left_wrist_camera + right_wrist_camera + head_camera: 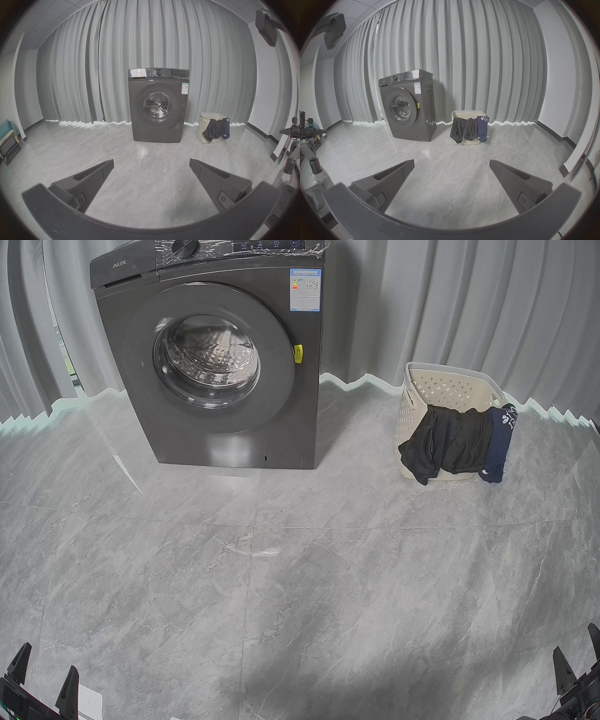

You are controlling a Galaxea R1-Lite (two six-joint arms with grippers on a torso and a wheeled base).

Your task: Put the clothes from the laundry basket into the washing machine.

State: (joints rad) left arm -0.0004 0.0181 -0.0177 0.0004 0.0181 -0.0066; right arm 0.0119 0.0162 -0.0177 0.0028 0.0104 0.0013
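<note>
**A:** Head view first. Where are the clothes?

**B:** The clothes (447, 443) hang over the front rim of the basket (437, 374). It sits on the floor (300, 590) at 1 o'clock. There is a black piece (437, 446) and a blue piece (499, 446), side by side. The washer (212, 359) stands at 11 o'clock, near the basket but not touching it. Its door looks shut to me.

**A:** And the fingers?

**B:** The left fingers (67, 687) are at 7 o'clock and the right fingers (562, 671) are at 5 o'clock. Both pairs are spread and hold nothing. They are far from the basket.

**A:** Now the left wrist view.

**B:** The left fingers (93, 178) are wide apart, with bare floor between them. The washer (157, 106) is far ahead.

**A:** And the right wrist view?

**B:** The right fingers (518, 181) are wide apart too and touch nothing. The basket (468, 114) is far ahead, and the clothes droop down its front.

**A:** How will the clothes feel?

**B:** I think they will be soft, light and floppy. They will sag and could slip or drag. It would be best to grab a thick bunch up where it folds over the rim and pinch it tight.
</note>
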